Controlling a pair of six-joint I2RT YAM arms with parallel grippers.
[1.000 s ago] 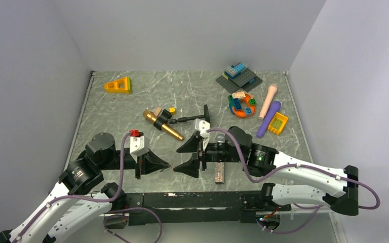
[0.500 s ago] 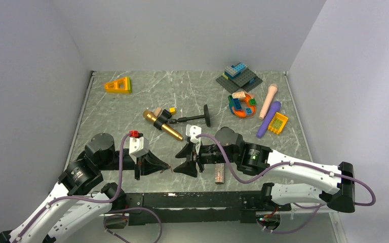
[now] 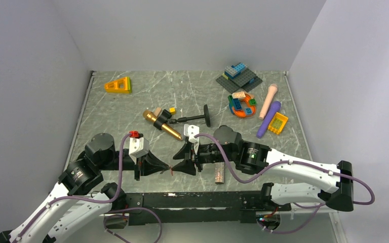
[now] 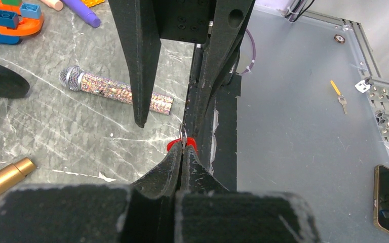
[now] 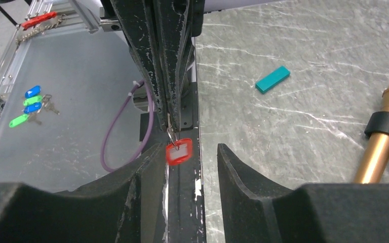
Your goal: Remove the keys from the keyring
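Keyring point(image 5: 170, 132) with red tag point(image 5: 178, 152): over the near edge of the table point(image 3: 126, 109), toward 6 o'clock in the top view, pinched at the ring by the pressed-together fingers of the left gripper point(image 4: 182, 152). Right gripper point(image 3: 186, 158): at 3 o'clock of the left one and tip to tip with it, fingers spread, the tag hanging in the gap close to one finger, contact not discernible. Gold microphone point(image 3: 163, 126) lies at 12 o'clock of the tag, glitter microphone point(image 3: 219, 173) at 3 o'clock.
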